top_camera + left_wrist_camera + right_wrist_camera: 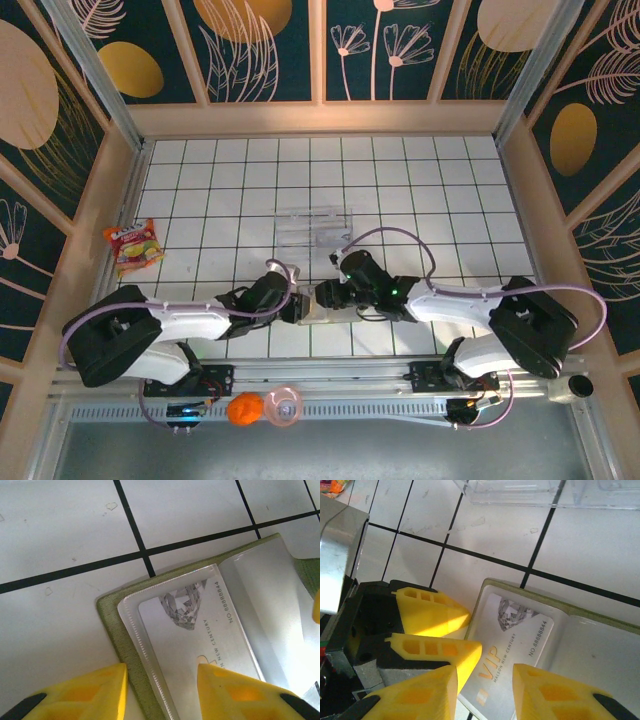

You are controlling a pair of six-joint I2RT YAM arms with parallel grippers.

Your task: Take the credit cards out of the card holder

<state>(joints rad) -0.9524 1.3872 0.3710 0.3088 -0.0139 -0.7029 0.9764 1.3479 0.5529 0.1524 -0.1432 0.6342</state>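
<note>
Tiled table: card holder open, credit card btm hidden.

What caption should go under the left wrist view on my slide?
Left gripper straddling a corner of the open card holder, a credit card visible through its clear pocket.

My card holder is olive green outside and pale grey within. The credit card in it is white, with a grey faceted-gem print, grey lettering and orange VIP letters. Under the holder, the table is white tile with black grid lines. My left gripper and right gripper have bright yellow fingers. Left of the holder, the snack packet is red and yellow-green.
</note>
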